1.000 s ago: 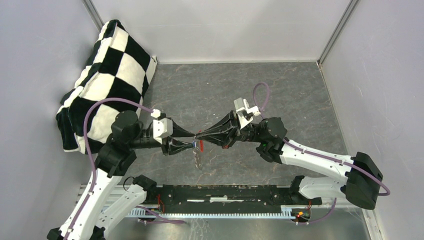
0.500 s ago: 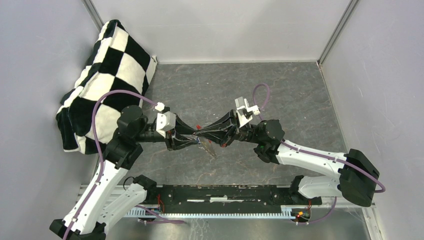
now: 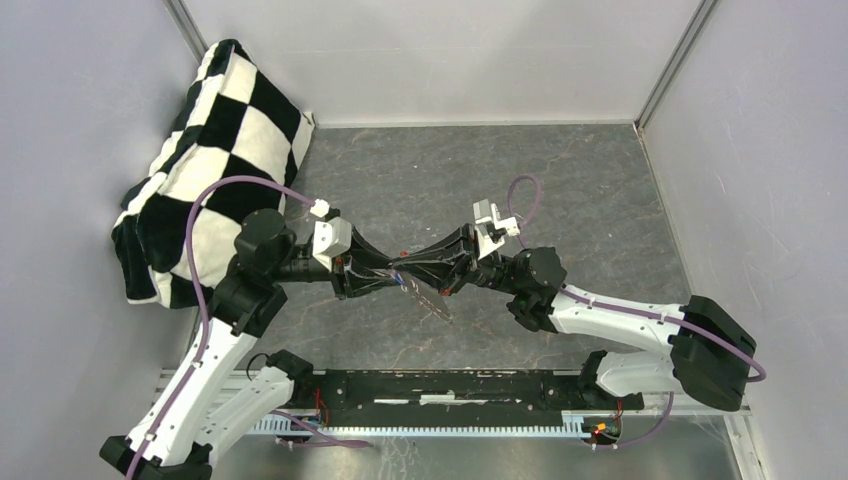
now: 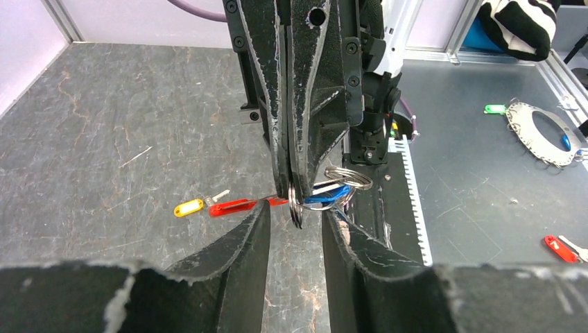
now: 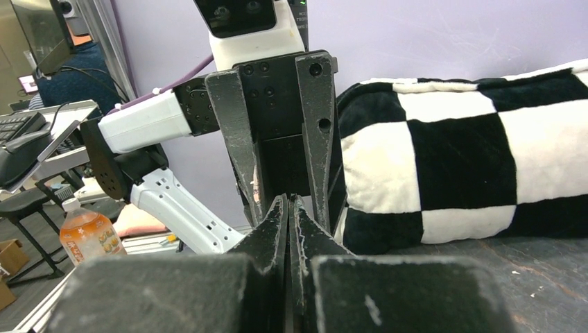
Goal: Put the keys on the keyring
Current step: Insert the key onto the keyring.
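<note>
We saw the R gripper (image 4: 289, 182) clamped tight on the keyring (image 4: 297, 216), a thin metal ring seen edge-on at its tips, mid-table. A blue key (image 4: 326, 196) w/ a 2nd silver ring (image 4: 349, 177) hung beside it. The L gripper (image 4: 294, 211) sat partly open, a finger either side of the keyring, holding nothing. A yellow key (image 4: 187, 207) & red tag (image 4: 232, 206) showed beyond; we couldn't tell if lying or hanging. In the R wrist view its own fingers + the L gripper hid the keyring. A checked cushion (image 3: 215, 150) filled the far-left corner.
</note>
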You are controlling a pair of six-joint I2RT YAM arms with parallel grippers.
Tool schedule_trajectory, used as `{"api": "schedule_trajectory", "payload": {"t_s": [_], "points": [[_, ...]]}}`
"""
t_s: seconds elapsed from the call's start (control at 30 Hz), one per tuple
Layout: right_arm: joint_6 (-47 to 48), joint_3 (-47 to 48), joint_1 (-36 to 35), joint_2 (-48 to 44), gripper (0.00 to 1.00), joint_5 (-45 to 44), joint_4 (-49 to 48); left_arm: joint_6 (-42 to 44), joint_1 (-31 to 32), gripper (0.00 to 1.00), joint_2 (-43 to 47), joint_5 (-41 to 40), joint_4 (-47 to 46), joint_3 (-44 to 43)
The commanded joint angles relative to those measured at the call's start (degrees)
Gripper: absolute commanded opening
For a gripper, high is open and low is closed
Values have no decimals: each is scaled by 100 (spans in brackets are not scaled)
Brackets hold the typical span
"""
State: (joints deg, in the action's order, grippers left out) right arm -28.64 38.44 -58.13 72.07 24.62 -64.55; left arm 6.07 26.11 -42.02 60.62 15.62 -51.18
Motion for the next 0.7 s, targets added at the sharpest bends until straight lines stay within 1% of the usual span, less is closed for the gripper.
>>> {"api": "schedule_trajectory", "payload": {"t_s": [0.0, 0.1, 0.17, 0.2, 0.23, 0.27, 0.3, 0.4, 0.47, 0.5, 0.53, 0.67], "points": [[91, -89, -57, 48, 0, -203, -268, -228, 8, 40, 5, 161, -433, -141], [174, -91, -45, -20, 0, -277, -176, -103, 8, 39, 50, 89, -323, -159], [355, -78, -46, -147, 0, -361, 36, 96, 8, 40, 95, 36, -36, -185], [423, -54, -39, -218, 0, -393, 136, 246, 8, 43, 121, -1, 83, -190], [506, -27, -33, -268, 0, -418, 254, 401, 8, 49, 154, -96, 353, -192], [602, 24, -26, -332, 0, -441, 381, 589, 8, 58, 195, -192, 600, -185], [673, 63, -19, -387, 0, -484, 491, 787, 8, 64, 247, -305, 841, -164], [885, 150, -5, -545, 0, -624, 747, 1165, 8, 75, 387, -474, 1395, -26], [968, 199, 3, -603, 0, -694, 844, 1148, 8, 88, 524, -450, 1552, 151], [983, 215, 4, -613, 0, -717, 856, 1096, 8, 97, 590, -424, 1577, 250], [983, 240, -1, -609, 0, -713, 848, 1052, 13, 99, 651, -404, 1573, 365], [927, 348, 1, -548, 0, -660, 838, 967, 8, 100, 715, -553, 1338, 713]]}}
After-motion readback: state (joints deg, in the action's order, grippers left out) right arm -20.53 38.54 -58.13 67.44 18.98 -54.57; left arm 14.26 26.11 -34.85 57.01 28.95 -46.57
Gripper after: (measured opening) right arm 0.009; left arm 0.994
